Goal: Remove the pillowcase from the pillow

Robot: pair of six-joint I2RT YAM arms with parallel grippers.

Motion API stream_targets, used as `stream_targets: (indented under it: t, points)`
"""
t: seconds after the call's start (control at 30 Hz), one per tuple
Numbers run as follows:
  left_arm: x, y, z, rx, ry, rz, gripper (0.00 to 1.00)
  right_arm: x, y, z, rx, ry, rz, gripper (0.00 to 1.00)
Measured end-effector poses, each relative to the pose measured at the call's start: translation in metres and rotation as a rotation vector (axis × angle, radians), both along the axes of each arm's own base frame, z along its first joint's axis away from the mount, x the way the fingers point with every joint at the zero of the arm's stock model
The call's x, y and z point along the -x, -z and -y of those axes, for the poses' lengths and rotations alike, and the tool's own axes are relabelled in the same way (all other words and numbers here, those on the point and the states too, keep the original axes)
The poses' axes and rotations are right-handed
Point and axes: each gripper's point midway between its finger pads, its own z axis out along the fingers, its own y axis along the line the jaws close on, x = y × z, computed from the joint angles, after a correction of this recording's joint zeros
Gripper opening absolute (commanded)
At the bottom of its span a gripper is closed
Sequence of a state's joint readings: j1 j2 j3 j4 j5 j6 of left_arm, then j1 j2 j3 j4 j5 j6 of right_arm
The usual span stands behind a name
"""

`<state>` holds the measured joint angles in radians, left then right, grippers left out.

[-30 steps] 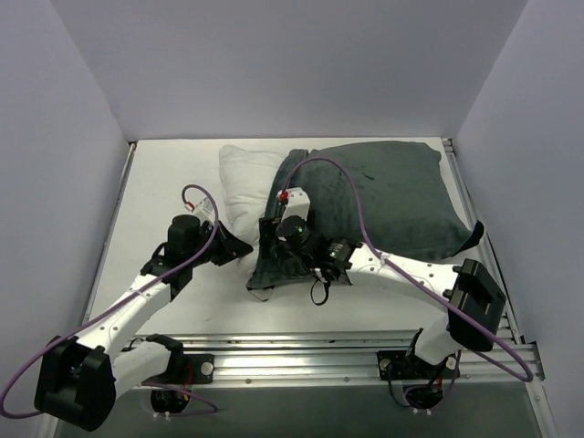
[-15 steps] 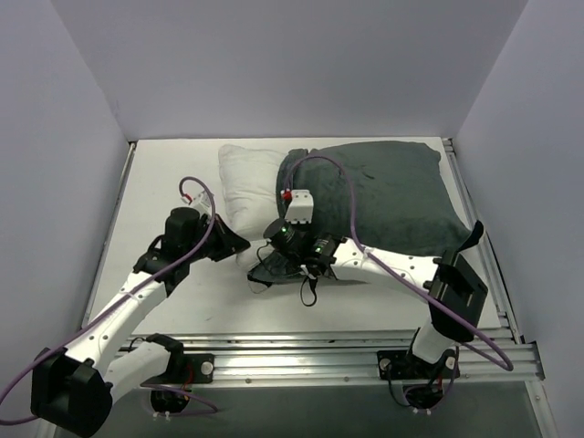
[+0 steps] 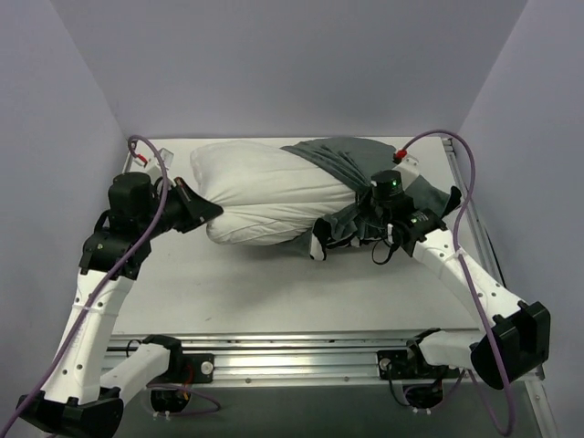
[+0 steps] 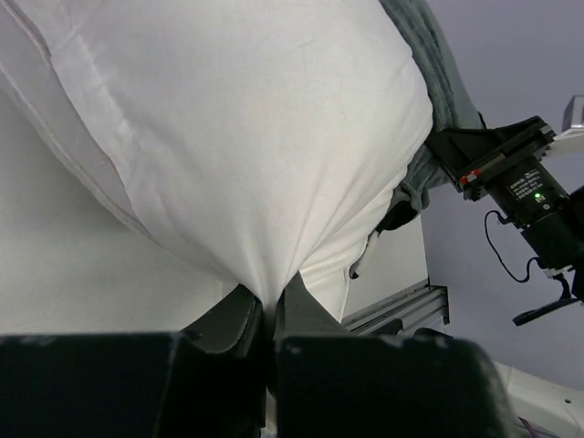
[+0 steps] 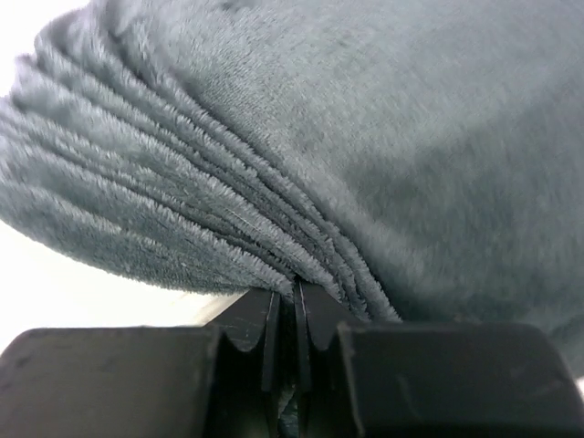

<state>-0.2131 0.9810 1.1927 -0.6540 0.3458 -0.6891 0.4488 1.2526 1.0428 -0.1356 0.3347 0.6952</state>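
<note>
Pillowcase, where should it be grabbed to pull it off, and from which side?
Pinch the pillowcase by its gathered pleats at the right end of the pillow, coming from the right, where the right gripper grips now. Bunched folds give a ridge; the pillow's left is bare.

A robotics lab test cell: a white table (image 3: 246, 292) boxed in by plain pale walls (image 3: 292, 64) at 9, 12 and 3 o'clock. An aluminium rail (image 3: 301, 358) at 6 o'clock carries a left arm (image 3: 91, 301) and a right arm (image 3: 456, 269), with purple cables (image 3: 438, 132) trailing from both.
</note>
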Motion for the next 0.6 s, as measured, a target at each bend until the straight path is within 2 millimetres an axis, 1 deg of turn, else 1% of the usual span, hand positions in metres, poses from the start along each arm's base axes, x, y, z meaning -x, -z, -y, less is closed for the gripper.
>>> stream_targets:
  t: [0.07, 0.1, 0.23, 0.27, 0.33, 0.37, 0.4, 0.43, 0.47, 0.5, 0.53, 0.57, 0.6]
  points:
    - [0.006, -0.013, -0.003, -0.009, 0.007, 0.017, 0.02, 0.005, 0.002, -0.004, -0.023, -0.053, -0.012, 0.0]
    - [0.008, -0.016, -0.003, -0.011, 0.01, 0.021, 0.02, 0.008, 0.004, -0.007, -0.028, -0.083, -0.018, 0.0]
    - [0.01, -0.014, -0.005, -0.005, 0.02, 0.0, 0.02, 0.013, 0.01, -0.014, -0.016, -0.152, -0.036, 0.0]
    - [0.011, -0.012, -0.006, -0.007, 0.021, -0.008, 0.02, 0.014, 0.011, -0.015, -0.008, -0.17, -0.039, 0.08]
    - [0.012, -0.006, -0.008, -0.019, 0.017, -0.022, 0.02, 0.017, 0.011, -0.02, 0.001, -0.219, -0.042, 0.19]
    - [0.013, -0.002, -0.011, -0.028, 0.01, -0.033, 0.02, 0.019, 0.011, -0.023, 0.007, -0.247, -0.044, 0.27]
    - [0.015, 0.004, -0.013, -0.036, 0.001, -0.045, 0.04, 0.023, 0.009, -0.027, 0.011, -0.276, -0.043, 0.31]
    - [0.018, 0.011, -0.016, -0.046, -0.008, -0.058, 0.11, 0.027, 0.007, -0.032, 0.024, -0.309, -0.039, 0.34]
    - [0.022, 0.018, -0.02, -0.06, -0.016, -0.071, 0.32, 0.033, 0.005, -0.038, 0.039, -0.345, -0.036, 0.4]
    - [0.028, 0.029, -0.024, -0.081, -0.023, -0.088, 0.45, 0.041, 0.001, -0.045, 0.054, -0.388, -0.032, 0.43]
    - [0.035, 0.036, -0.028, -0.098, -0.027, -0.104, 0.57, 0.047, -0.003, -0.051, 0.064, -0.425, -0.029, 0.51]
    - [0.042, 0.042, -0.033, -0.115, -0.034, -0.109, 0.8, 0.052, -0.009, -0.055, 0.07, -0.456, -0.019, 0.55]
    - [0.049, 0.044, -0.037, -0.133, -0.037, -0.105, 0.86, 0.055, -0.015, -0.058, 0.075, -0.481, -0.009, 0.59]
